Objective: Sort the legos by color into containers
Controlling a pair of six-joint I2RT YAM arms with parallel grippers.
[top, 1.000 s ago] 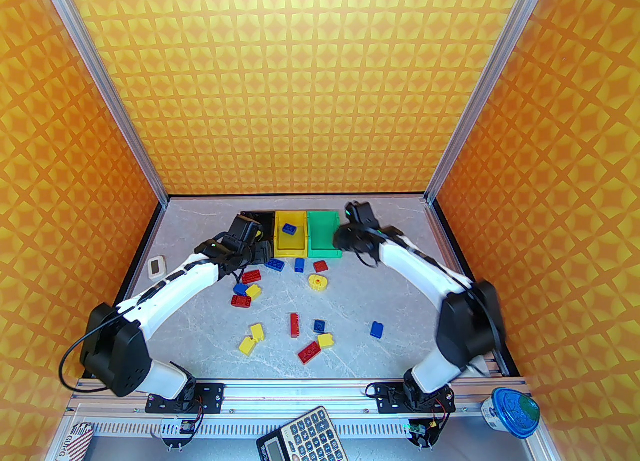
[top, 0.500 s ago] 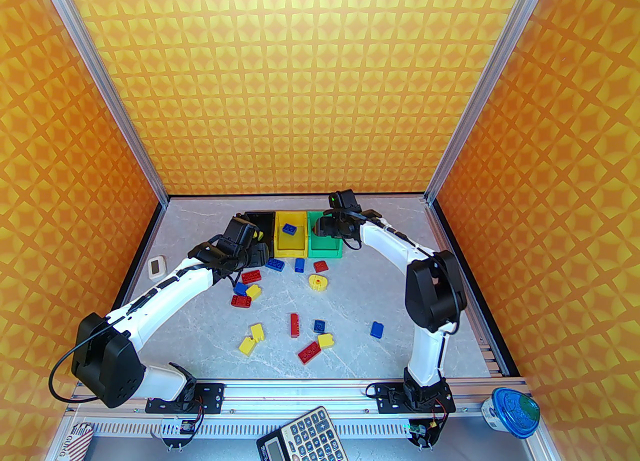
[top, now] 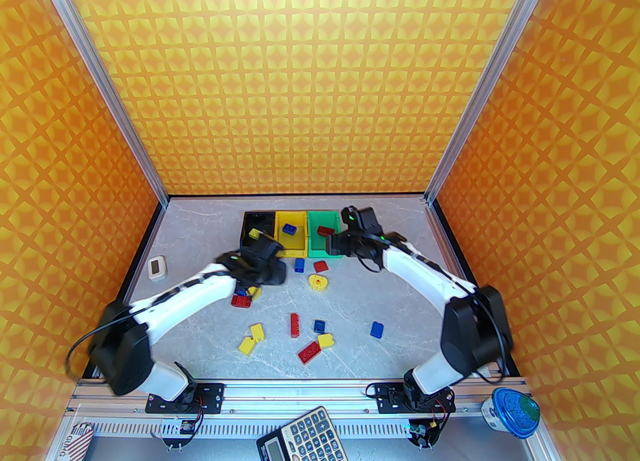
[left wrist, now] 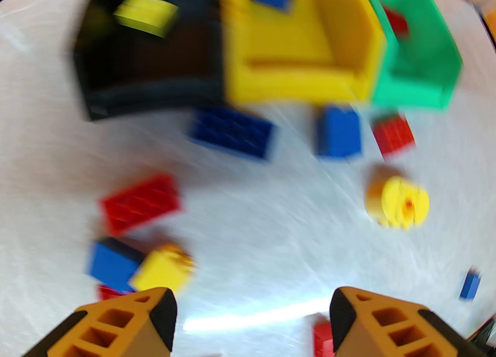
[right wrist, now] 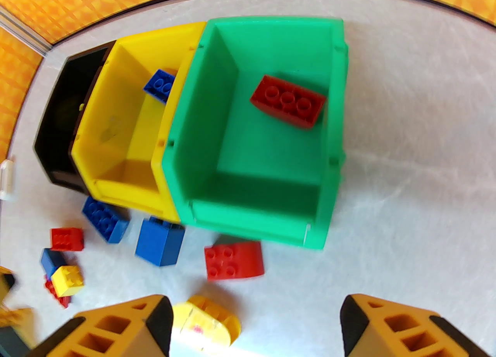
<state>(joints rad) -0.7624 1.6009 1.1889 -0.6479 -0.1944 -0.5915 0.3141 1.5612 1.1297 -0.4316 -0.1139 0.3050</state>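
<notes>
The containers stand in a row at the back: black bin point(top: 250, 221), yellow bin point(top: 290, 248), green bin point(top: 324, 250). A yellow lego point(top: 255, 234) lies in the black one, a blue lego point(top: 289, 229) in the yellow one, a red lego point(right wrist: 287, 100) in the green one. My right gripper point(top: 333, 245) hangs open and empty over the green bin's near edge point(right wrist: 248, 227). My left gripper point(top: 274, 274), blurred by motion, is open and empty just in front of the black and yellow bins, above loose legos: a blue brick point(left wrist: 231, 132) and a red brick point(left wrist: 140, 202).
More loose legos lie on the grey table: a round yellow piece point(top: 317, 281), a long red brick point(top: 294, 325), a blue one point(top: 377, 330) and several others. A small white device point(top: 156, 268) sits at the left edge. A calculator point(top: 302, 436) and a blue-lidded cup point(top: 512, 409) are beyond the near rail.
My right gripper swung over the green bin, opened and left the red lego inside, then drew back. My left gripper pulled away from the black bin toward the loose legos, uncovering the yellow lego.
</notes>
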